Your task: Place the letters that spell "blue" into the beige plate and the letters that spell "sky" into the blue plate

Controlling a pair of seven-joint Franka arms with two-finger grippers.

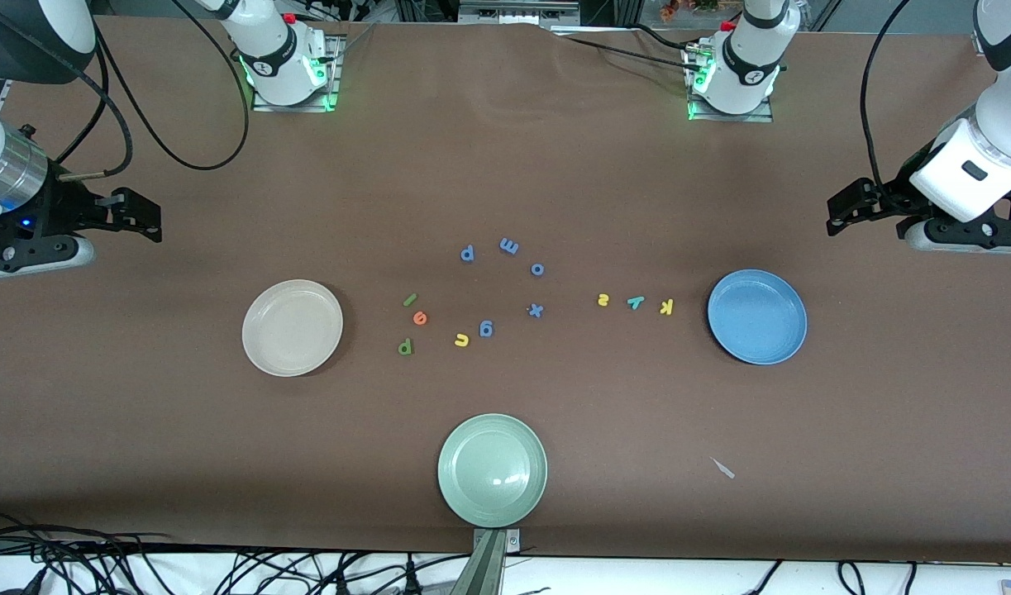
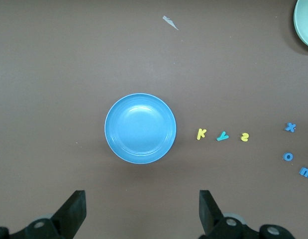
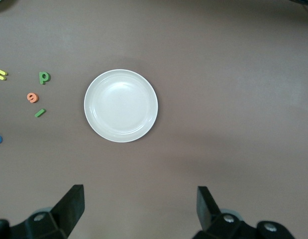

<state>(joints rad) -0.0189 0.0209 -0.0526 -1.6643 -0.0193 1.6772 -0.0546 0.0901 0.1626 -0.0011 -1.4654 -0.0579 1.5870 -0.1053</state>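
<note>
Brown worktop (image 1: 505, 165) is carrying everything. Both arms are waiting at its ends: the left pincer (image 2: 141, 209) is hovering with its jaws spread wide over bare cloth by the blue plate (image 1: 756, 316), and the right pincer (image 3: 139, 206) is hanging wide open and empty by the beige plate (image 1: 292, 327). I'd guess each one is parked next to its own plate so the trips are short.

Taking the green plate (image 1: 492, 469) as landmark, near the camera edge: both other plates are lying farther from the camera, one toward each arm's end.

Nothing is sorted yet. The sky letters (image 1: 635, 302) are lining up just beside the blue plate. The blue letters (image 1: 418, 318), meaning green b, l, yellow u and orange e, are clustering near the beige plate. Spare blue-coloured letters (image 1: 509, 245) are sitting between the groups, one right beside the u, so that pick looks fiddly. A paper scrap (image 1: 723, 468) is lying apart.
</note>
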